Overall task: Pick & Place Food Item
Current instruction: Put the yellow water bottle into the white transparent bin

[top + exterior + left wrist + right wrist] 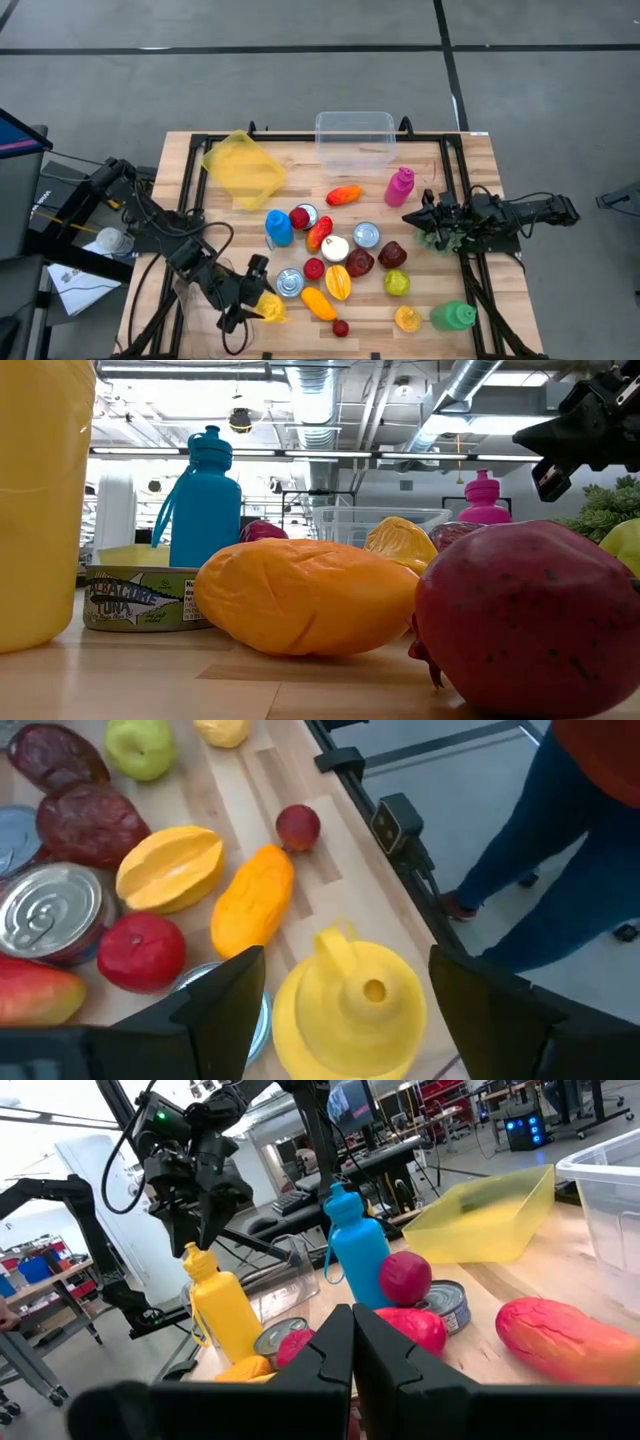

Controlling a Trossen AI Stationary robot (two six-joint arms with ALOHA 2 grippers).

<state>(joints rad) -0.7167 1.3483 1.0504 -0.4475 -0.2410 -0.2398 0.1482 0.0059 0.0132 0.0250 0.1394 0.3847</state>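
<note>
Yellow bottle (345, 1010) stands between the left gripper's (345, 982) spread fingers, ungrasped; right gripper (352, 1342) waits clenched, empty.

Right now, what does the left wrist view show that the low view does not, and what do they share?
Only the left wrist view shows the left gripper, fingers open on either side of the yellow bottle's cap, and a person's legs beside the table.

Only the low view shows the blue bottle, the pink bottle and the tuna can's label.

Both show the yellow bottle, the orange fruit and the small red fruit.
</note>
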